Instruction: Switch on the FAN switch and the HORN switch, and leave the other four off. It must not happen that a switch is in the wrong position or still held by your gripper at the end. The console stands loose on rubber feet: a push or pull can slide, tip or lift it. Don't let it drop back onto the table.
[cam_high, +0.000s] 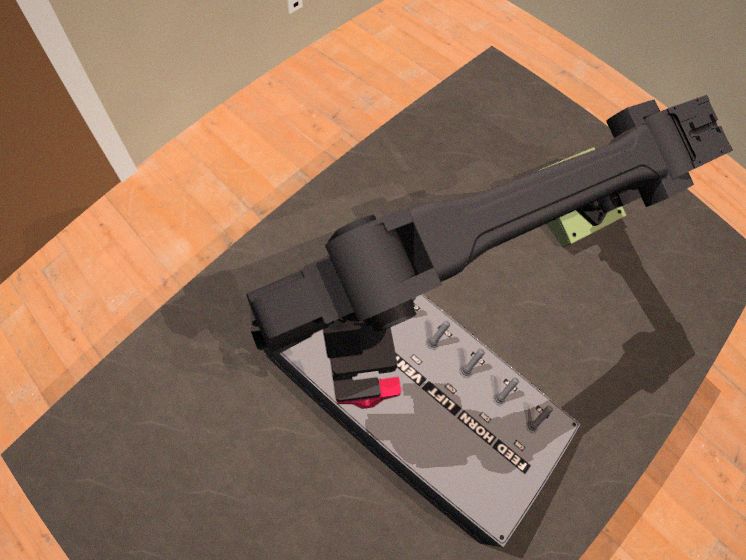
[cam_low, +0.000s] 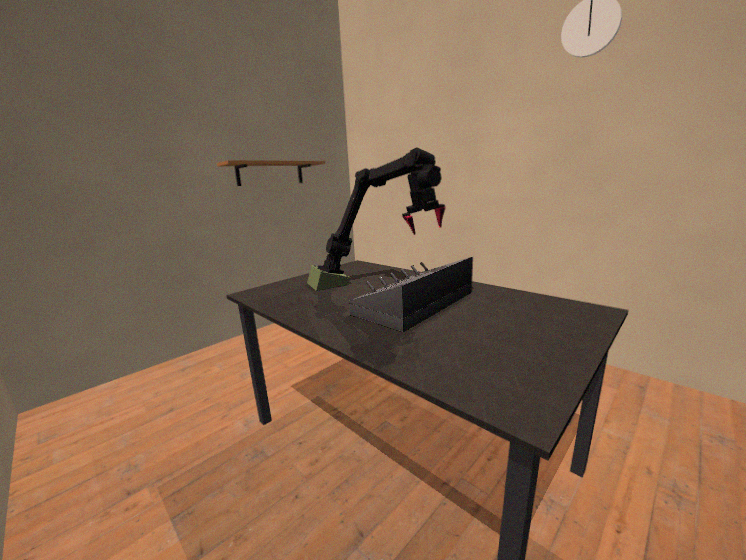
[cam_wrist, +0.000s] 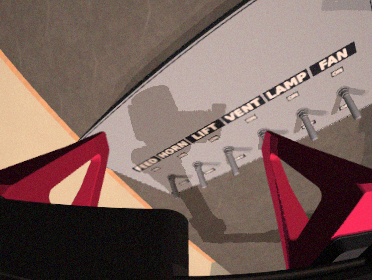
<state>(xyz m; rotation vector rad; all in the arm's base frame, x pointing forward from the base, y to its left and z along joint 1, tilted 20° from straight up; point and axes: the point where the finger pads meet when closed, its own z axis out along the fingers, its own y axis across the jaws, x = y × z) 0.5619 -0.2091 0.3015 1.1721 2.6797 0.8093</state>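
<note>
The grey console (cam_high: 482, 503) (cam_low: 436, 295) (cam_wrist: 200, 65) stands on the table, with six levers in a row. The FAN lever (cam_wrist: 352, 105) and the HORN lever (cam_high: 507, 390) (cam_wrist: 201, 176) lean away from their ON marks. The FEED lever (cam_high: 539, 417) (cam_wrist: 174, 186), LIFT lever (cam_high: 473, 362) (cam_wrist: 232, 162) and LAMP lever (cam_wrist: 309, 126) lean the same way. The VENT lever (cam_high: 440, 333) does too; a finger partly covers it in the wrist view. The arm hides FAN and LAMP in the top view. My gripper (cam_low: 427, 229) (cam_wrist: 185, 140) is open and empty, high above the console.
The arm's green base block (cam_high: 569, 232) (cam_low: 322, 277) stands on the dark table (cam_high: 150, 391) (cam_low: 482, 349), on the lever side of the console. The arm reaches over the console, and its shadow lies across the console's face. A wall shelf (cam_low: 271, 163) hangs behind.
</note>
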